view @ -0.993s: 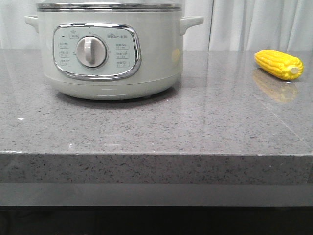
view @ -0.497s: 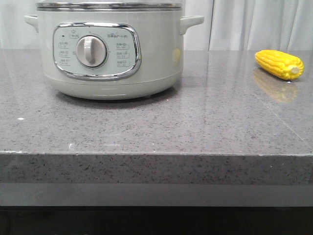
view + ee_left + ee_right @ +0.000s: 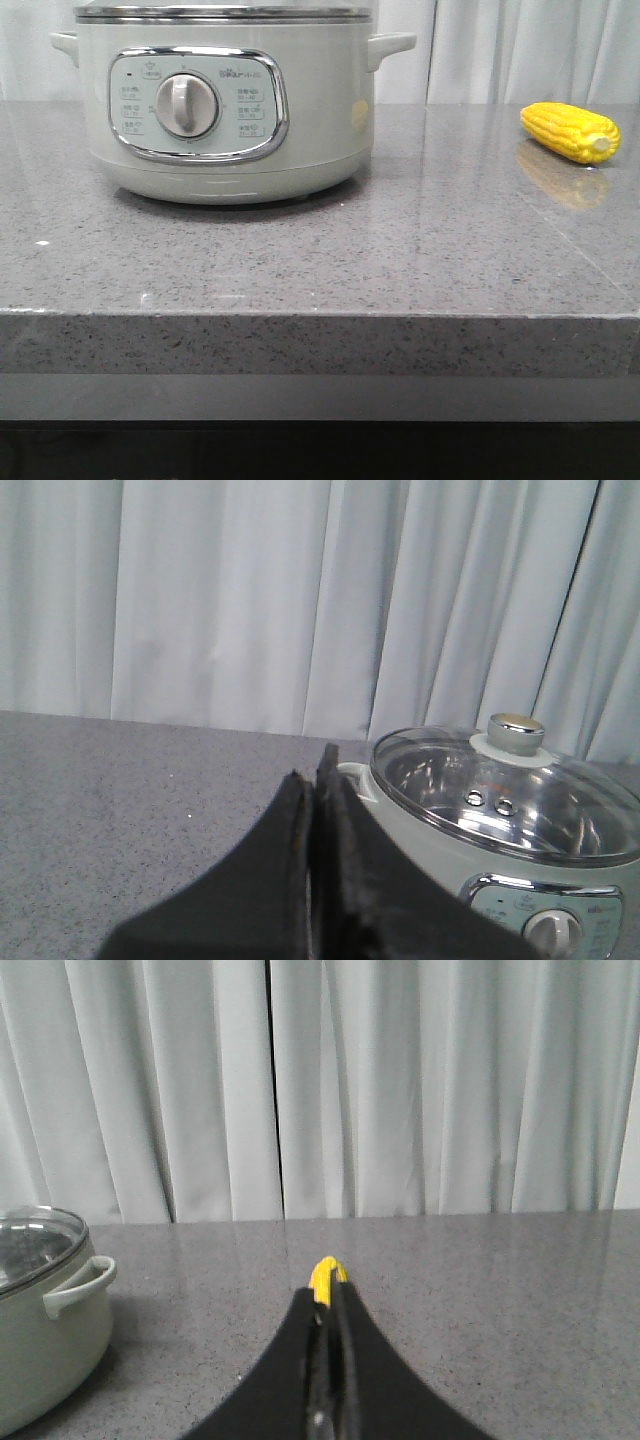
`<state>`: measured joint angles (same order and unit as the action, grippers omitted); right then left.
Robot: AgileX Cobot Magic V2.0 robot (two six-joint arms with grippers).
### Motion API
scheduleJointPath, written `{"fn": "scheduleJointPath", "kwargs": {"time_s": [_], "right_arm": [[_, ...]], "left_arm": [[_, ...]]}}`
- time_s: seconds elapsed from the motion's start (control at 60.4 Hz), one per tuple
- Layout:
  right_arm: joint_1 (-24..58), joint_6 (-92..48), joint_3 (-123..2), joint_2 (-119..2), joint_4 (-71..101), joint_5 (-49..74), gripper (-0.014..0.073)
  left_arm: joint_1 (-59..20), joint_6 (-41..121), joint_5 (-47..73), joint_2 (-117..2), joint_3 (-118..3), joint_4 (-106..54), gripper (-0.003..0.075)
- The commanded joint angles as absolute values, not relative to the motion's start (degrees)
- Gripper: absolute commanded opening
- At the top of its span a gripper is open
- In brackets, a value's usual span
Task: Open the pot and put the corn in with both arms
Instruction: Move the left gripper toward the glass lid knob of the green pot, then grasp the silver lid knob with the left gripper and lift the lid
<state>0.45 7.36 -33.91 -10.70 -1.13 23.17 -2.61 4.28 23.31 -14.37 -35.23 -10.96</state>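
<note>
The pale grey-green pot (image 3: pixel 220 110) stands at the back left of the grey counter, its dial facing me. Its glass lid (image 3: pixel 500 795) with a steel knob (image 3: pixel 515 732) sits closed on it. The yellow corn (image 3: pixel 570 131) lies on the counter at the right. Neither gripper shows in the front view. My left gripper (image 3: pixel 315 777) is shut and empty, beside the pot (image 3: pixel 430 845). My right gripper (image 3: pixel 330 1295) is shut and empty. The corn's tip (image 3: pixel 324 1270) peeks out just beyond its fingertips, the rest hidden behind them. The pot (image 3: pixel 40 1350) also shows in the right wrist view.
The grey speckled counter (image 3: pixel 320 260) has its front edge close to the camera. White curtains (image 3: pixel 400 1080) hang behind the counter. The pot's side handle (image 3: pixel 80 1285) juts out toward the corn's side.
</note>
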Motion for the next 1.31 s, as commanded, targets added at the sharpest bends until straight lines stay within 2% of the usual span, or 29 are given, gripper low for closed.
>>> {"fn": "scheduleJointPath", "kwargs": {"time_s": [0.0, 0.298, 0.579, 0.629, 0.695, 0.712, 0.794, 0.861, 0.927, 0.993, 1.026, 1.291], "right_arm": [[0.1, 7.0, -39.3, -16.2, -1.2, 23.4, -0.0120], [0.1, 7.0, -40.9, -25.9, -1.2, 27.0, -0.0120], [0.2, 6.8, -39.6, -28.3, -1.2, 27.2, -0.0116], [0.2, 5.9, -39.6, -28.4, -1.2, 27.3, -0.0108], [0.2, 5.3, -39.6, -28.4, -1.2, 27.2, -0.0038], [0.2, 5.0, -39.6, -28.4, -1.2, 27.2, -0.0015], [0.2, 3.9, -39.6, -28.4, -1.2, 27.2, 0.0173], [0.2, 3.8, -39.6, -28.4, -1.2, 27.2, 0.0360], [0.2, 3.8, -39.6, -28.4, -1.2, 27.2, 0.0494], [0.2, 3.8, -39.6, -28.4, -1.2, 27.2, 0.0577], [0.2, 3.8, -39.6, -28.4, -1.2, 27.2, 0.0589], [0.2, 3.8, -39.6, -28.4, -1.2, 27.2, 0.0577]], "left_arm": [[-2.6, 4.3, 22.3, -19.6, -40.3, -11.1, -0.0020], [-2.6, 4.3, 20.7, -27.4, -42.4, -11.1, -0.0020], [-2.6, 4.3, 20.7, -31.0, -42.4, -10.3, -0.0018], [-2.6, 4.3, 20.7, -31.5, -42.4, -9.0, 0.0001], [-2.6, 4.3, 20.6, -32.2, -42.4, -7.3, 0.0081], [-2.6, 4.3, 20.4, -32.3, -42.4, -7.0, 0.0120], [-2.6, 4.3, 20.3, -32.7, -42.4, -6.5, 0.0309], [-2.6, 4.3, 19.9, -33.1, -42.4, -6.5, 0.0460], [-2.7, 4.3, 19.4, -33.6, -42.4, -6.8, 0.0538], [-3.6, 4.3, 18.4, -34.7, -42.5, -7.9, 0.0547], [-4.3, 4.3, 17.5, -35.3, -42.6, -8.4, 0.0545], [-16.0, 4.3, 13.8, -46.4, -49.2, -8.6, 0.0545]]}}
